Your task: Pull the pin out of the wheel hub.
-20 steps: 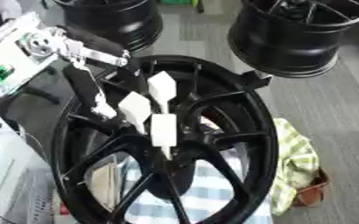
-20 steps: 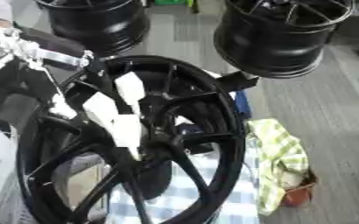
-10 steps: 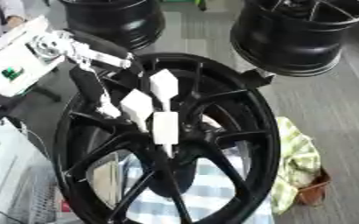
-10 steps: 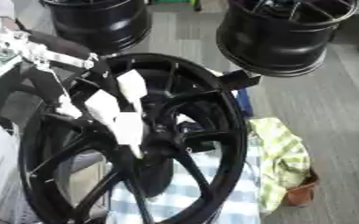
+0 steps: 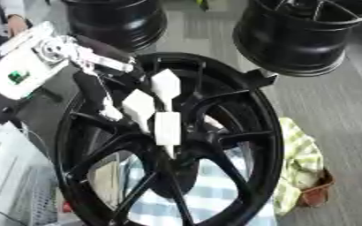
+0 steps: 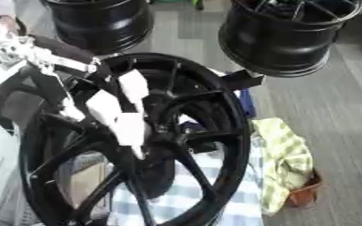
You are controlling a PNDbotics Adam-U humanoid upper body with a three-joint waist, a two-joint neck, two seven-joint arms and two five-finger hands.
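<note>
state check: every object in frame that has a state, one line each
left hand: reaching in from the left, white-tipped fingers extended over the spokes near the hub, open
wheel: upright, tilted, resting on the checked cloth
pin: cannot make it out
checked cloth: spread flat under the wheel
yellow-green cloth: crumpled beside the wheel's right rim
two spare wheels: standing behind, untouched

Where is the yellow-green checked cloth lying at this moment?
In the left eye view the yellow-green checked cloth lies low on the right, just outside the big wheel hub's rim, above a small brown container.
</note>
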